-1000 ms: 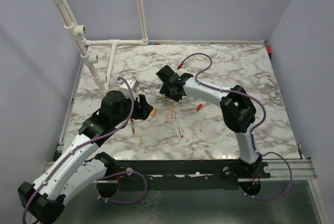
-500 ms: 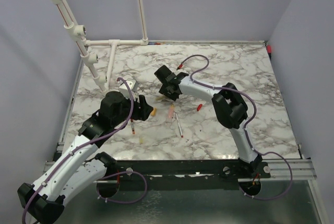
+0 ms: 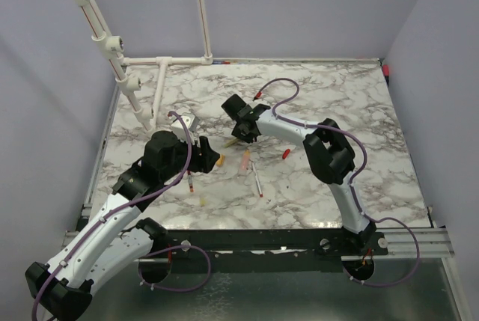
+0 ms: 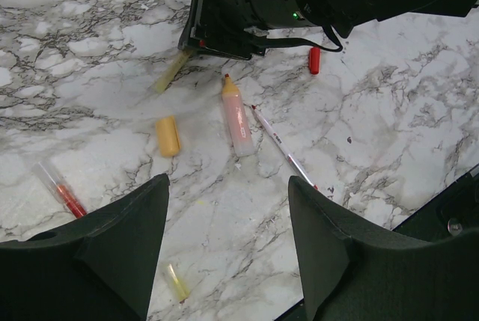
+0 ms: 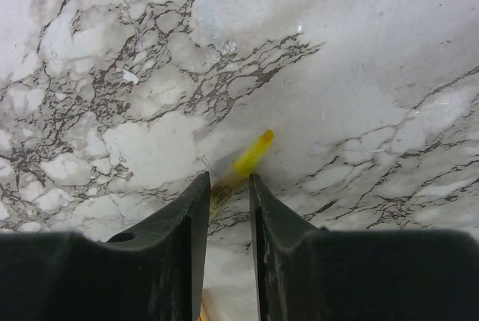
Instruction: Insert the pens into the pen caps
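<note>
Top view: the right gripper sits low over the marble table, at 11 o'clock from its centre. A yellow pen pokes out at the gripper's 7 o'clock. The left gripper hovers at 8 o'clock of the right one. Nearby lie a yellow-orange cap, a salmon-pink pen, a thin grey pen, a red cap and a red pen.

Left wrist view: the left jaws stand wide apart with nothing between them. The yellow-orange cap lies at their 11 o'clock, the salmon-pink pen at 12.

Right wrist view: the fingers closely straddle the yellow pen, whose tip points to 1 o'clock. Whether they pinch it cannot be told.
</note>
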`<state>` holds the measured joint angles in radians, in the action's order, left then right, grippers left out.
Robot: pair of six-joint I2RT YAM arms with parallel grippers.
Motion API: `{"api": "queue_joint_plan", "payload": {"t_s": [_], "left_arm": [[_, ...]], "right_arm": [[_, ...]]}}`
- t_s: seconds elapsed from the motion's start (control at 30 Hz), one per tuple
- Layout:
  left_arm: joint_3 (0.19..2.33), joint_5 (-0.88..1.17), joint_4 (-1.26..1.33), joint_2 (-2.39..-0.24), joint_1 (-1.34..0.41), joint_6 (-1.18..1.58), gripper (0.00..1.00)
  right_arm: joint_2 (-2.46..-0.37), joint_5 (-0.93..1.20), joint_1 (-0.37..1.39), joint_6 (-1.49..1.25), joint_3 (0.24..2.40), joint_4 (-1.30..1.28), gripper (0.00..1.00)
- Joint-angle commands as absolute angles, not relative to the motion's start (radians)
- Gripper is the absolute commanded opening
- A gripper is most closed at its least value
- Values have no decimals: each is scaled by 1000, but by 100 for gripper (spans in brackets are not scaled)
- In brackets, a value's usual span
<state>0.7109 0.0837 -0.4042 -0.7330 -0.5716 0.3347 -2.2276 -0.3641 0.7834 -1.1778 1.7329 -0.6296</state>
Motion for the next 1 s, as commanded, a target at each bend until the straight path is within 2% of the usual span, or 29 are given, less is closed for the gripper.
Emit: {"api": "queue_joint_plan", "payload": {"t_s": [0.0, 0.2, 0.33, 0.37, 0.4, 0.57, 0.97], "left_arm": [[699, 103, -385, -730, -577, 323, 66], [700, 103, -385, -739, -576, 323, 66], [698, 101, -383, -741, -577, 323, 66], [698, 100, -383, -742, -576, 323, 66], [699, 100, -383, -742, -577, 324, 66], [699, 100, -384, -749, -576, 325, 66], [706, 112, -385, -760, -577, 321, 66]], "right_arm": [[-2265, -412, 778, -1120, 1677, -687, 28], [-2242, -412, 778, -992, 1641, -651, 13], [-2239, -408, 775, -883, 1649, -634, 10], [-2238, -409, 776, -866, 1650, -633, 3], [-2236, -404, 775, -840, 1650, -626, 1], [-2211, -390, 776, -765, 1638, -587, 0], [-1973, -312, 776, -670, 1522, -337, 0]]}}
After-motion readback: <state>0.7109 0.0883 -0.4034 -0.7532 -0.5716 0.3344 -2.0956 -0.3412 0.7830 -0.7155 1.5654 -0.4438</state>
